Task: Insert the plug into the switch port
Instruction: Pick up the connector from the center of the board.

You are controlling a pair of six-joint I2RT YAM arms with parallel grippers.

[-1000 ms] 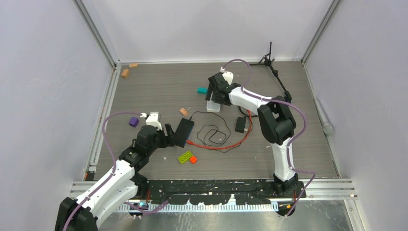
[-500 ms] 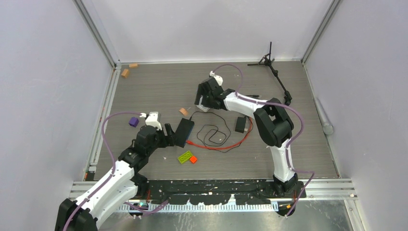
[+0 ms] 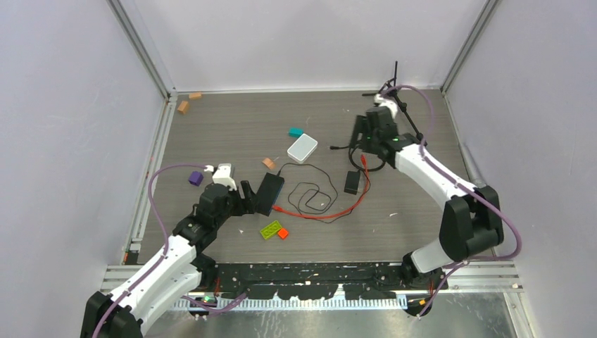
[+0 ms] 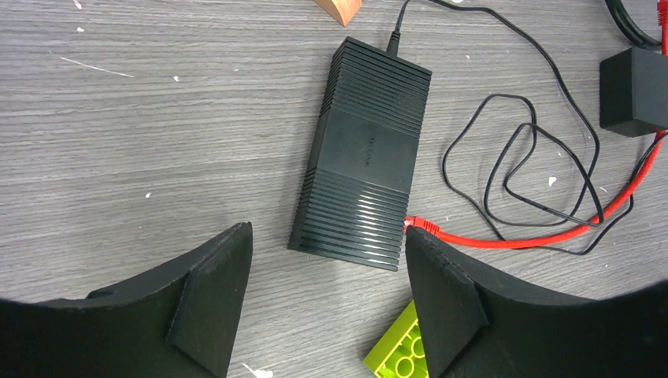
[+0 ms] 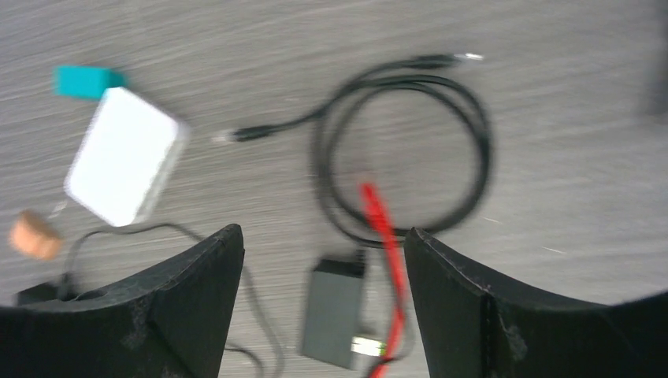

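You're gripping nothing yet: the left gripper (image 4: 327,236) is hovering by the switch (image 4: 362,157) and the right gripper (image 5: 321,232) over the plug (image 5: 368,190), both with jaws standing apart; the whole insertion is waiting.

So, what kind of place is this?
Probably a lab robot test cell: a table closed in by plain white walls, a left arm and right arm bolted at its near edge, and clutter such as a green toy brick.
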